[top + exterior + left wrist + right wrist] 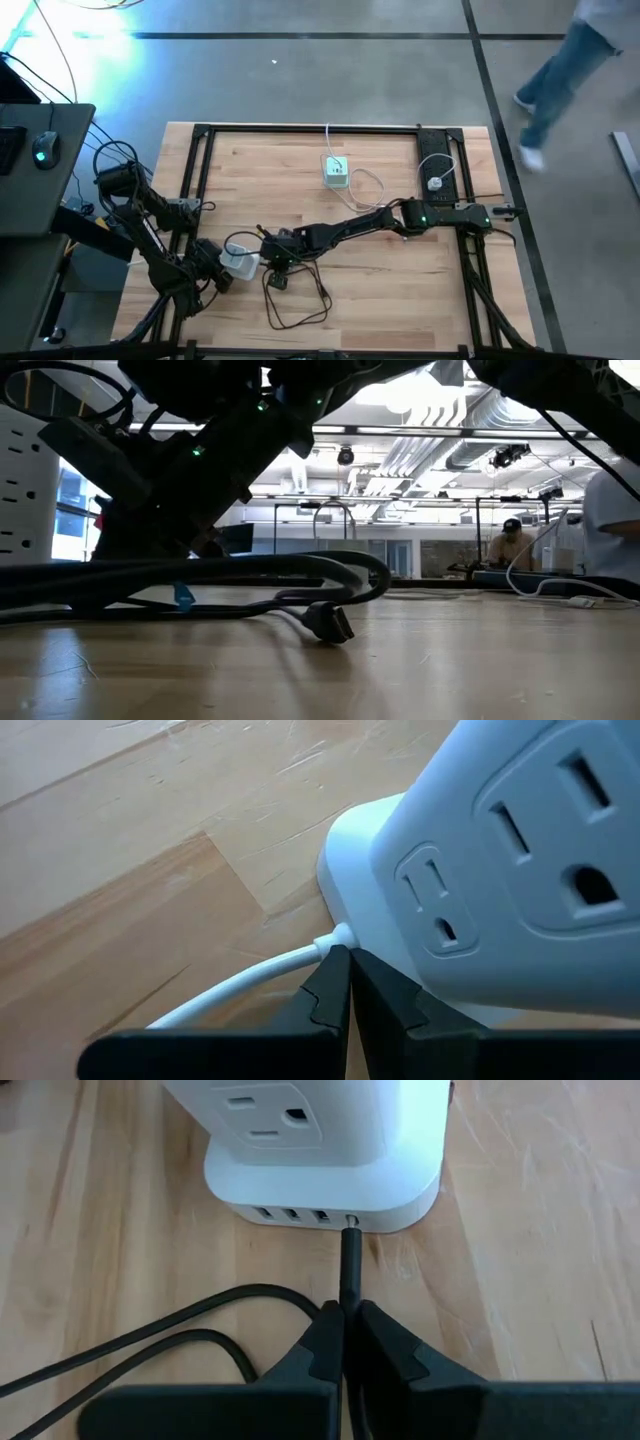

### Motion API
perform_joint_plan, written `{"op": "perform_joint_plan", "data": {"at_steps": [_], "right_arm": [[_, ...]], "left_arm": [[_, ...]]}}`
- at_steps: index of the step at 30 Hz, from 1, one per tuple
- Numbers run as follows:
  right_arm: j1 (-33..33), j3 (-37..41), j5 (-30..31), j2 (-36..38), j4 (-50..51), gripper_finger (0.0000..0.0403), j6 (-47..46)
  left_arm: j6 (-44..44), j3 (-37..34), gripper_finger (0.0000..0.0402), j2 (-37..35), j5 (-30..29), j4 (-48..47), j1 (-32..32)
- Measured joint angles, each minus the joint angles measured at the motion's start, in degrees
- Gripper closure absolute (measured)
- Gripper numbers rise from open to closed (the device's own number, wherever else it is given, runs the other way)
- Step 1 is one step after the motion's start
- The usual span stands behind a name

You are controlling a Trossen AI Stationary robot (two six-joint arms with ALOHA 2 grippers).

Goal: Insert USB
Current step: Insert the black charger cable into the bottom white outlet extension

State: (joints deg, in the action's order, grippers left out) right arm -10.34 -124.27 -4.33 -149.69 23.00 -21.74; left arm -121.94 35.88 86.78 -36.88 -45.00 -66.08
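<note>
One white power cube [320, 1140] near the front left of the wooden table [400, 300], with three USB-A ports and one small round port in a row along its base; outlets on at least two faces. One black cable [345, 1265], its plug's tip at the small port at the end of that row. Cable's long axis runs straight from the port back toward the right gripper [345, 1320], plug end pointing into the cube. Right gripper's fingers pinch this cable just behind the plug, close to the cube. The rest of the cable loops loose on the wood. One white cord [240, 985] leaves the cube's base on another side; the left gripper [345, 965], fingers pressed together, sits just beside that cord's exit. A second white block [336, 171] lies mid-table, well apart.
</note>
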Motion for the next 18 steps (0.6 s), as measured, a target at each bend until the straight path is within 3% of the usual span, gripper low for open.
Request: {"op": "perform_joint_plan", "data": {"at_steps": [18], "right_arm": [[0.01, -0.61, 1.10, 0.00, 0.68, 0.0403, 0.99]], "left_arm": [[1.37, 0.07, 0.0401, 0.02, -0.36, 0.11, 0.07]]}}
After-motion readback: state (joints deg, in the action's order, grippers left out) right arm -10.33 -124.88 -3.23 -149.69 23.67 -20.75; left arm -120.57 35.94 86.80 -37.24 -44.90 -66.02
